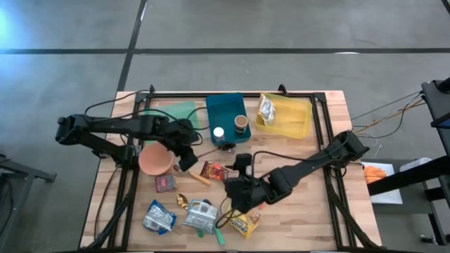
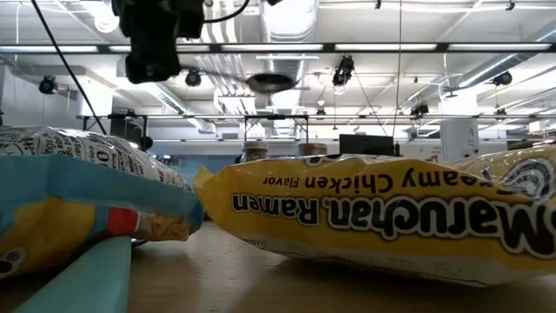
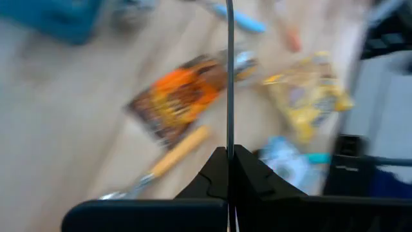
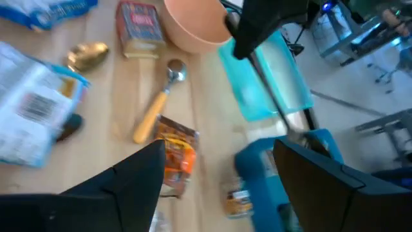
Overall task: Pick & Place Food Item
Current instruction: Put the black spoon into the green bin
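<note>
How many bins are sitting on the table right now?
3: a light green bin at the far left, a teal bin at the far middle of the table, and a yellow bin beside it, toward the right arm's side. None seems hidden.

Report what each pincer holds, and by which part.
A spoon is held by its handle. The right pincer is open above the table; the left pincer is shut on the spoon's handle.
</note>
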`<move>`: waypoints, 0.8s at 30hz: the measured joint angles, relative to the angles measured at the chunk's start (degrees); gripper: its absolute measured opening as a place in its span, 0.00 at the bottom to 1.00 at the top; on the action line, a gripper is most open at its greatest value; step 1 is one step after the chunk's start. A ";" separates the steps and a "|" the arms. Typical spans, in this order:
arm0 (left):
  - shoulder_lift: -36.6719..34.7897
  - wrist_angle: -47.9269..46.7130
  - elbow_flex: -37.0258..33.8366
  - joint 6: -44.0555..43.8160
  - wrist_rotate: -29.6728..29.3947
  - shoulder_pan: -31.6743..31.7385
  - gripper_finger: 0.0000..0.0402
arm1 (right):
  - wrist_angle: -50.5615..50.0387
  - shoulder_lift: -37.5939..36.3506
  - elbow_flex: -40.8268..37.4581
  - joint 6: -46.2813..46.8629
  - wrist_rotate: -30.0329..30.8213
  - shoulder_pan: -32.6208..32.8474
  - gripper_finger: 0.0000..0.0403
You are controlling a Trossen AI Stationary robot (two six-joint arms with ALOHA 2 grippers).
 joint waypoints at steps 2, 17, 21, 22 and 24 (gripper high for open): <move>-0.59 -3.16 -0.02 1.29 -2.24 1.10 0.00 | -0.51 0.00 0.39 3.85 0.13 1.07 0.72; -1.49 -14.76 -0.09 11.74 -14.79 15.38 0.00 | -20.16 -0.02 0.16 30.90 11.13 9.53 0.72; -1.55 -17.62 -0.09 14.65 -14.78 19.43 0.00 | -26.63 -0.02 -0.38 39.52 12.37 11.76 0.72; -1.55 -18.62 -0.09 14.89 -14.76 20.39 0.00 | -28.01 -0.02 -0.56 41.71 12.46 12.28 0.72; -1.56 -20.46 -0.09 15.01 -14.80 22.06 0.00 | -30.04 -0.02 -1.08 45.59 12.58 13.32 0.72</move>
